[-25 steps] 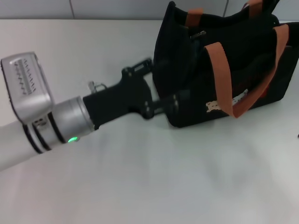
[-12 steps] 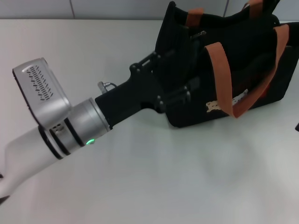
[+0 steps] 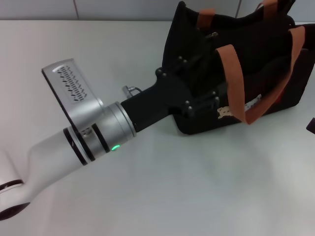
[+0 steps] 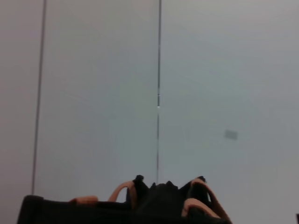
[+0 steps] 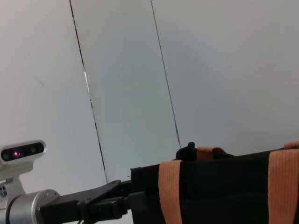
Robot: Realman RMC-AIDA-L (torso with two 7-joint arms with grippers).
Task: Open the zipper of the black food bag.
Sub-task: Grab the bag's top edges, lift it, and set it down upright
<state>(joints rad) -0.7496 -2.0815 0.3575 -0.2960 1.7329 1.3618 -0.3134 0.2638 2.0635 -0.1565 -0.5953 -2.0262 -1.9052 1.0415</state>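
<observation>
The black food bag (image 3: pixel 266 69) stands at the table's back right, with orange-brown straps and a bear patch on its front. Its top also shows in the left wrist view (image 4: pixel 93 212) and the right wrist view (image 5: pixel 224 191). The zipper (image 3: pixel 209 36) runs along the top edge, with a small grey pull near the bag's left end. My left gripper (image 3: pixel 209 78) reaches in from the lower left. Its black fingers are spread open against the bag's left front side, below the zip, and it shows at the bag's end in the right wrist view (image 5: pixel 126 198). A dark sliver of my right gripper (image 3: pixel 311 125) sits at the right edge.
The white table (image 3: pixel 197 187) stretches out in front of the bag. A pale panelled wall (image 3: pixel 123 9) runs close behind the bag. My left arm's silver wrist and camera housing (image 3: pixel 74 93) lie over the table's left middle.
My left arm has pushed right and forward, so its open fingers moved from beside the bag's left end onto its front side. The dark sliver at the right edge has risen.
</observation>
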